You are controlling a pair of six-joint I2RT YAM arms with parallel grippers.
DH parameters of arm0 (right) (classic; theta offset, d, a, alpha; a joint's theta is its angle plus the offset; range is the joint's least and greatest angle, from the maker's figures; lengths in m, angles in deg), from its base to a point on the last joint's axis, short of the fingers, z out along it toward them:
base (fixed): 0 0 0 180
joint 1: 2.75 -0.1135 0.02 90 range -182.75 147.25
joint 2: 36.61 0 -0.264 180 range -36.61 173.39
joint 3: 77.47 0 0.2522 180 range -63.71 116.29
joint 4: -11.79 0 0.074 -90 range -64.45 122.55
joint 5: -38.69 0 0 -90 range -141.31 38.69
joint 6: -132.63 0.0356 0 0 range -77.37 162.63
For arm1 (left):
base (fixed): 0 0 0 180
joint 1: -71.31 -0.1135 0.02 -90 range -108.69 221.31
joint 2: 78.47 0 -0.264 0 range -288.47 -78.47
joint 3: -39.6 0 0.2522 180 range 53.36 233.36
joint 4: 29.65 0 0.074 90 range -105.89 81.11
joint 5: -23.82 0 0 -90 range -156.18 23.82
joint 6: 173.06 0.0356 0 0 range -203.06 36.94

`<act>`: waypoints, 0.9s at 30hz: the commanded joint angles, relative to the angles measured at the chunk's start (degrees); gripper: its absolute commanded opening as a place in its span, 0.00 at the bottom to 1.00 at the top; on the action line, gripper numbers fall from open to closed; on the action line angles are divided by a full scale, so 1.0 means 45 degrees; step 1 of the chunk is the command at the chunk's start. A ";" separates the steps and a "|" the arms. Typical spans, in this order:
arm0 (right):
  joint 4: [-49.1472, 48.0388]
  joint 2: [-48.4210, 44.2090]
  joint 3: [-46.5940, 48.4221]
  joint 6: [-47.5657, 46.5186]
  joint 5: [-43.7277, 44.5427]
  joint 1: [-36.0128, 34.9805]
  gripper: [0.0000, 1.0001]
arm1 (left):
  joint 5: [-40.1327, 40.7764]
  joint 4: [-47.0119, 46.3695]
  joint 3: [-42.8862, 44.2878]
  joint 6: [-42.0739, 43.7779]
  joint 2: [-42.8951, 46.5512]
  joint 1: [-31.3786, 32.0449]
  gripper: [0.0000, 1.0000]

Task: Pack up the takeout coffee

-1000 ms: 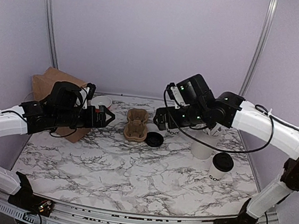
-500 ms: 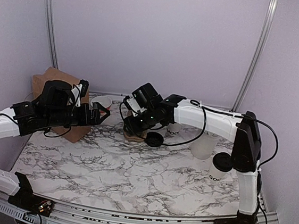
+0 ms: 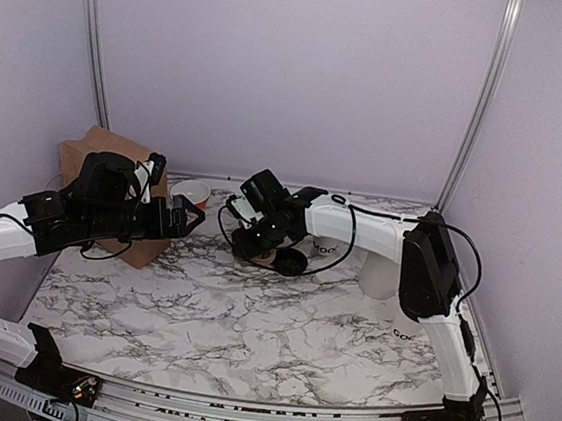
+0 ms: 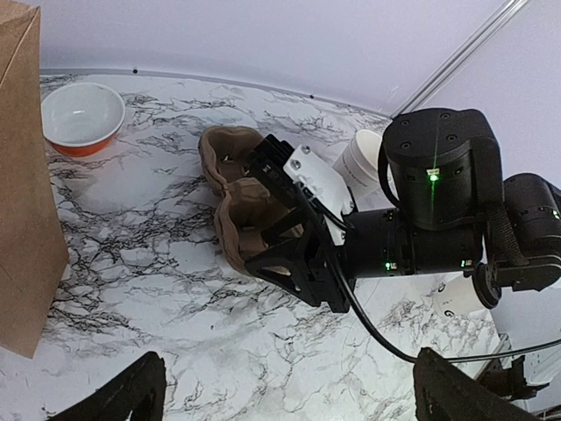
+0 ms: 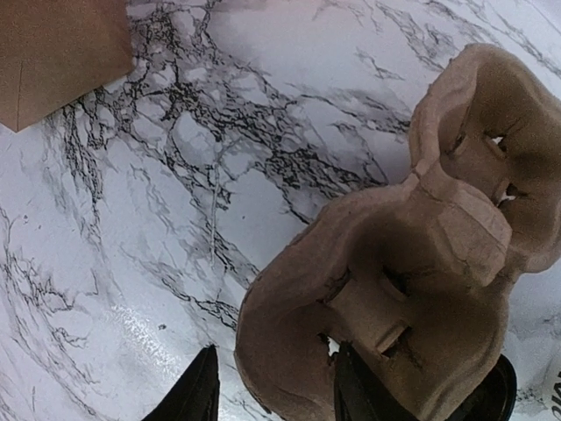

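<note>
The takeout coffee [image 3: 404, 333] stands at the right of the table, mostly hidden behind my right arm; only a strip of its lettered white side shows. My right gripper [image 3: 257, 243] has reached left to the brown pulp cup carrier [image 5: 394, 289]. Its jaws [image 5: 273, 386] are half closed and straddle the carrier's near wall, one finger inside a well and the other just outside it, with a thin gap showing. My left gripper [image 3: 195, 217] hangs open over bare marble left of the carrier [image 4: 241, 219], holding nothing, its fingertips [image 4: 140, 390] at the bottom corners of its view.
A brown paper bag [image 3: 105, 167] stands at the back left, with an orange-and-white bowl [image 3: 190, 193] beside it. A loose black lid [image 3: 291, 262] lies right of the carrier. A white lettered cup [image 4: 364, 158] and a taller white cylinder [image 3: 383, 277] stand behind my right arm.
My right arm swung left from the cups to the carrier, and its jaws narrowed around the carrier's wall. The left arm shifted only slightly.
</note>
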 commanded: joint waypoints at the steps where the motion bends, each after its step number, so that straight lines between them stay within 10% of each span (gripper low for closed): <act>1: 0.0013 0.0353 0.0465 -0.0176 -0.0223 -0.0013 0.43 | 0.0152 0.0283 0.0160 0.0019 0.0095 -0.0085 0.99; 20: 0.0144 0.1317 0.1545 -0.0151 -0.0043 0.0013 0.20 | 0.0127 0.0299 -0.0080 -0.0088 0.0359 -0.0085 0.99; 27: 0.0306 0.1299 0.1723 -0.0181 0.0128 -0.0008 0.30 | 0.0105 0.0307 -0.0040 -0.0071 0.0286 -0.0085 0.99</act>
